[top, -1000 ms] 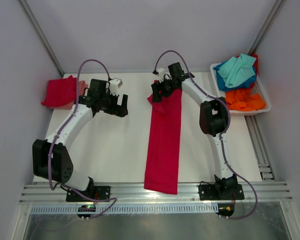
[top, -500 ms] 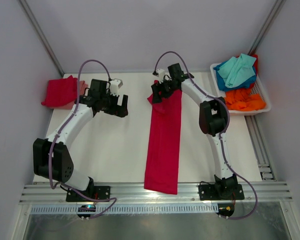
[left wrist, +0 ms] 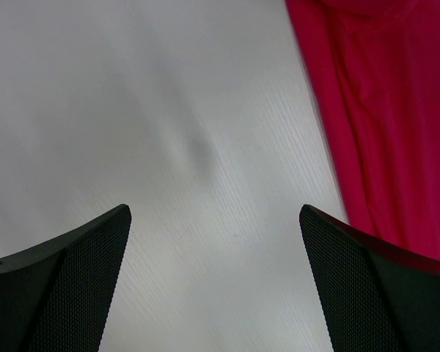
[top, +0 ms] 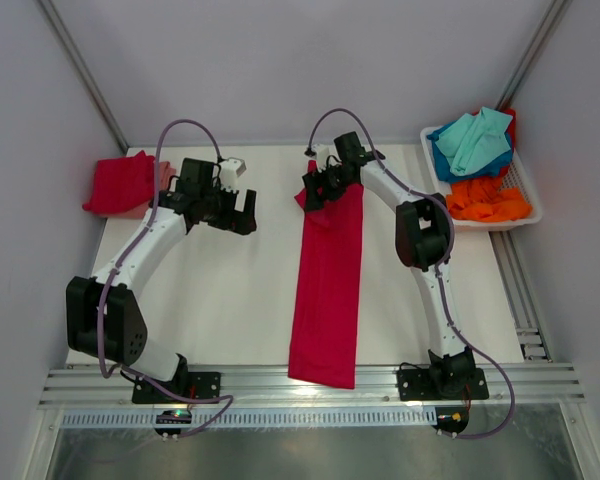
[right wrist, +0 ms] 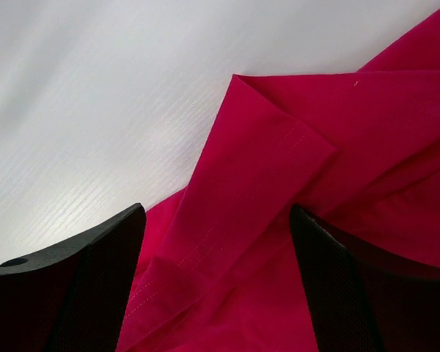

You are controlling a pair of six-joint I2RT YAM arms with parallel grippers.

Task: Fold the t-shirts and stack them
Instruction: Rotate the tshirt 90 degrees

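We see the right gripper [top: 318, 192] at the far end of the table [top: 220, 300], its jaws spread wide and gripping nothing. In the right wrist view, the right gripper [right wrist: 216, 220] has its two dark fingers on either side of a folded, stitched corner of the crimson t-shirt [right wrist: 279, 183]. We cannot tell whether the fingertips touch the cloth. The right arm [top: 425, 235] rises from its base at the near edge, bends at the elbow, and reaches away and inward to the left.

The left gripper [top: 242, 213] is fully open and empty. In the left wrist view, the left gripper [left wrist: 214, 220] is over bare table, with the crimson t-shirt [left wrist: 381, 110] off to its right. The left arm [top: 140, 255] leans away from its base and its wrist turns toward the middle.

The crimson t-shirt [top: 328, 290] lies folded into a long narrow strip down the table's middle, running from the right gripper to the near edge.

At the far left corner a folded red t-shirt [top: 118, 183] rests on a salmon pink t-shirt [top: 165, 178].

At the far right sits a white basket [top: 525, 205]. It holds a teal t-shirt [top: 475, 138] on top, a blue t-shirt [top: 442, 162] under it, and an orange t-shirt [top: 490, 200] at the near end.
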